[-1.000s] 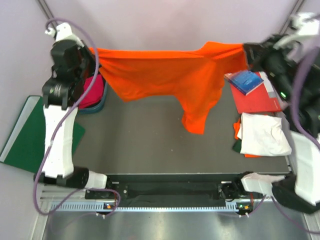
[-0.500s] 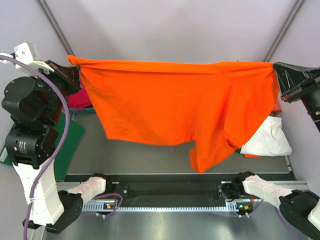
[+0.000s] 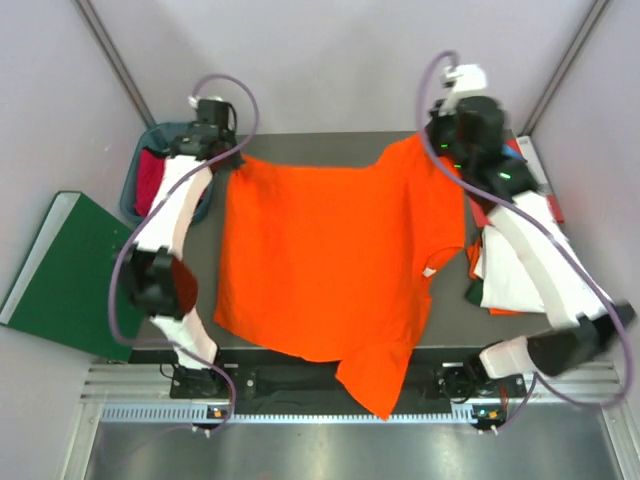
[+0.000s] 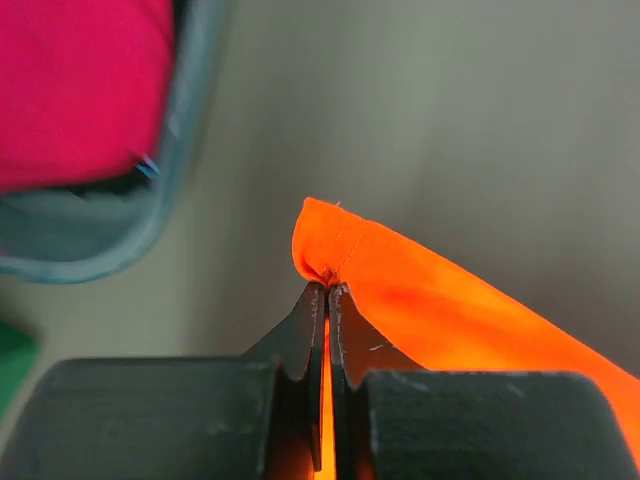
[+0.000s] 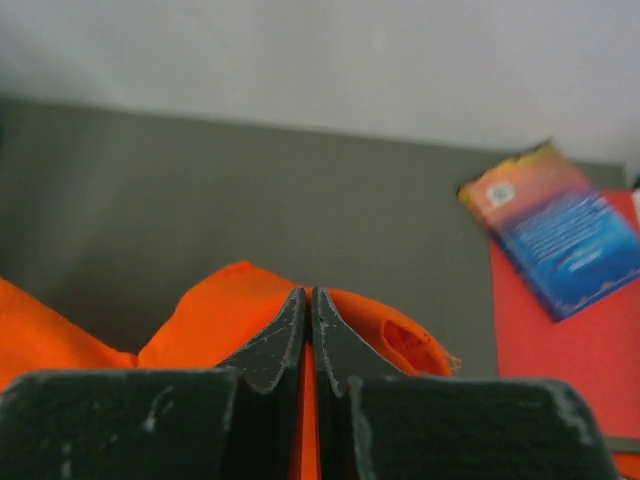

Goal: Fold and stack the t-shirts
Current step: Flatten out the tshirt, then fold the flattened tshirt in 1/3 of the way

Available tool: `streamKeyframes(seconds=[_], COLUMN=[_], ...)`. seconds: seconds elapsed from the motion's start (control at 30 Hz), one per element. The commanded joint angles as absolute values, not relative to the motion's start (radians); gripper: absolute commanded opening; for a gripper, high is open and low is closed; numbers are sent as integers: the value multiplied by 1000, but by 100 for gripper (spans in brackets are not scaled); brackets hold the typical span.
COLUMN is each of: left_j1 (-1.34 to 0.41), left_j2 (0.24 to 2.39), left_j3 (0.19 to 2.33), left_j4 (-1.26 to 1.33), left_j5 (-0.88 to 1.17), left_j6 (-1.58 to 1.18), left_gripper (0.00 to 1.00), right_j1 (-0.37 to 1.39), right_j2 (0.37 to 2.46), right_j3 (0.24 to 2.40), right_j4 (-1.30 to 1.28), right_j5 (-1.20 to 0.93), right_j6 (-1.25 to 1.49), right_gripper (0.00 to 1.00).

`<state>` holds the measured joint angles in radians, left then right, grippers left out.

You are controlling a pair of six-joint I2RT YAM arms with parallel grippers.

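Grey tabletop [image 3: 310,148] lies beneath the orange t-shirt [image 3: 330,260], held stretched in the air over its middle with one part hanging past its near edge. Fabric is judged light, soft and limp, best taken at corners or shoulder seams. Left pincer [image 3: 236,165] is clamped tight on a shirt corner at the tabletop's far left. Right pincer [image 3: 428,142] is likewise clamped on a fold at its far right.

You can read no text anywhere here. The blue book [image 5: 555,235], far right on the counter [image 5: 200,190], carries a round emblem and lines of pale print, all too blurred to make out. The small white label [image 3: 428,271] on the orange t-shirt [image 3: 320,260] is too small to read.
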<state>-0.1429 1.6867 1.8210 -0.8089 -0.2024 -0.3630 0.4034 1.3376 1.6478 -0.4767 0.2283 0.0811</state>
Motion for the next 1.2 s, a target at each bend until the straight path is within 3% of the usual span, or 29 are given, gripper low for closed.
streamKeyframes(seconds=[0.0, 0.13, 0.27, 0.4, 0.73, 0.93, 1.17], left_j1=[-124, -107, -77, -63, -54, -43, -34], left_j2=[1892, 2071, 2219, 2276, 2229, 2166, 2200], left_j3=[1819, 1945, 2104, 2241, 2229, 2128, 2158], left_j4=[-778, -769, -805, -827, -865, -917, -992], left_j5=[-202, -227, -216, -222, -233, -256, -268], left_j6=[-350, -359, -391, -413, -410, -446, -476], left_gripper=[0, 0, 0, 0, 0, 0, 0], right_j1=[359, 344, 331, 307, 287, 302, 367], right_j2=[1572, 1833, 2082, 2181, 2089, 1907, 1735], right_j3=[1549, 1659, 1901, 2063, 2016, 1797, 1588], right_j4=[-273, -242, -299, -367, -400, -426, -554], right_j5=[209, 228, 294, 319, 273, 215, 132], right_j6=[54, 35, 32, 60, 67, 115, 129], right_gripper=[0, 0, 0, 0, 0, 0, 0])
